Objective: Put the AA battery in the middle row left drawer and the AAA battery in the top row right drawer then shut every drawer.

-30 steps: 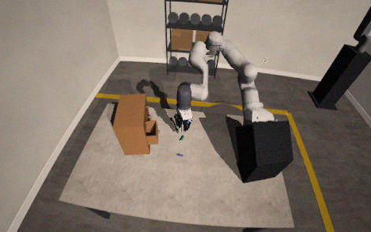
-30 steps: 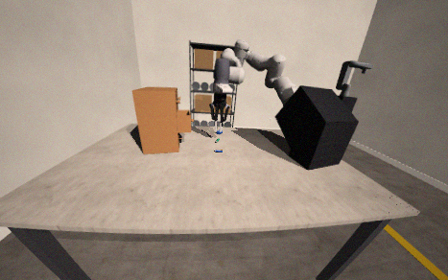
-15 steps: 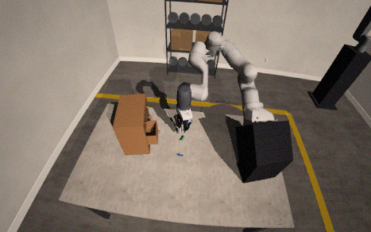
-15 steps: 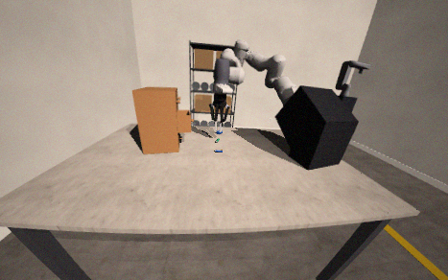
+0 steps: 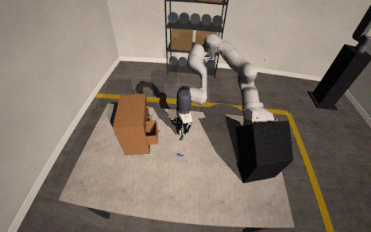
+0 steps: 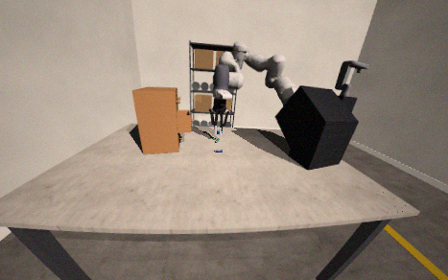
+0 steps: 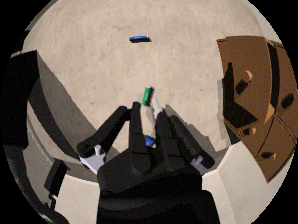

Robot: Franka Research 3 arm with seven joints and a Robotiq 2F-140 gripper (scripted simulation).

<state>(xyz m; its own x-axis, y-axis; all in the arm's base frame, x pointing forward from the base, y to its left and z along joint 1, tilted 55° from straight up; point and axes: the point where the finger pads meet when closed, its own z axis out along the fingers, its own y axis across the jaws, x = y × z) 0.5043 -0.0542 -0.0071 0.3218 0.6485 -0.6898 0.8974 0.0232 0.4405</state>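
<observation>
1 chest [image 5: 131, 127] [image 6: 157, 122] [image 7: 281, 131], 1 open drawer [image 5: 152, 139] [image 6: 184, 122] [image 7: 254, 89], 2 blue items [image 5: 179, 155] [image 6: 219, 151] [image 7: 139, 38], 1 green item [image 5: 182, 138] [image 6: 217, 140] [image 7: 147, 95], 1 black block [image 5: 267, 148] [image 6: 313, 131] [image 7: 17, 100]

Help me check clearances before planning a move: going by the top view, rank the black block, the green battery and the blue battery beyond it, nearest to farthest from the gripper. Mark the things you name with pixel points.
1. Green battery [image 5: 182, 138] [image 6: 218, 140] [image 7: 147, 95]: just below the gripper [image 5: 183, 133] [image 6: 219, 130] [image 7: 146, 100] in the picture.
2. Blue battery [image 5: 179, 155] [image 6: 219, 151] [image 7: 139, 38]: farther down the picture.
3. Black block [image 5: 265, 145] [image 6: 311, 129] [image 7: 15, 100]: off to the picture's right.
</observation>
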